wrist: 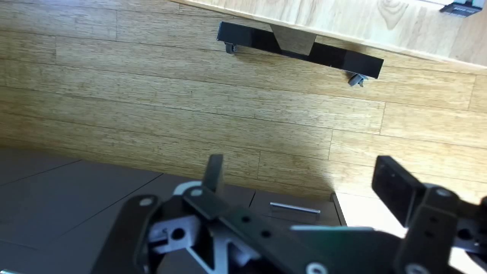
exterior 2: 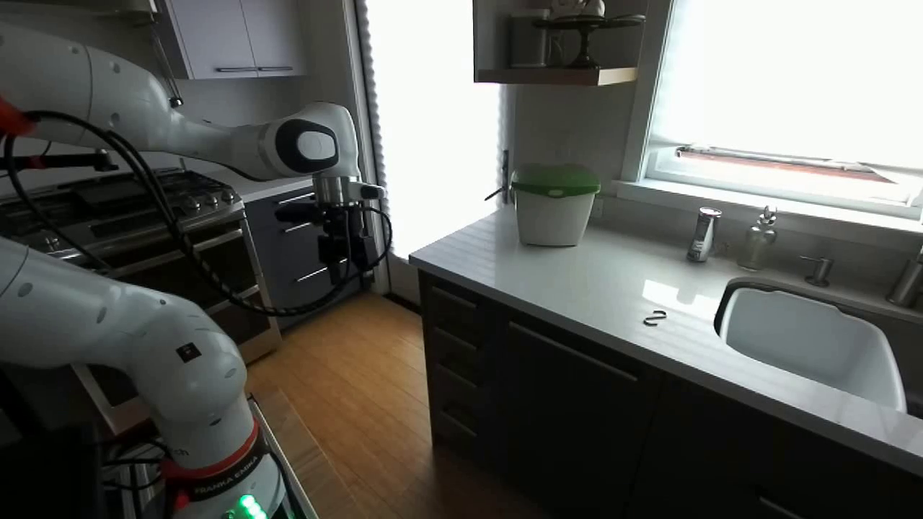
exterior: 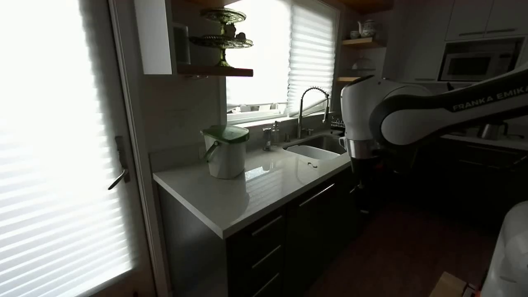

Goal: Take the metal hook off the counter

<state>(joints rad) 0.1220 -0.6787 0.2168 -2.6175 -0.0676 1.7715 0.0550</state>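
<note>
The metal hook (exterior: 312, 165) is a small S-shaped piece lying flat on the pale counter (exterior: 206, 196), near the sink; it also shows in an exterior view (exterior 2: 655, 318), on the counter (exterior 2: 570, 281) left of the sink. My gripper (wrist: 300, 165) is open in the wrist view, with its two fingers wide apart and nothing between them. In an exterior view my gripper (exterior 2: 352, 272) hangs pointing down over the floor, off the counter and well apart from the hook. The hook is out of the wrist view.
A white bin with a green lid (exterior 2: 557, 205) stands on the counter. A can (exterior 2: 704, 234), a soap bottle (exterior 2: 757, 244) and the sink with a white basin (exterior 2: 807, 339) are near the hook. An arched faucet (exterior: 301, 111) rises behind. Wooden shelves (exterior: 214, 71) hang above.
</note>
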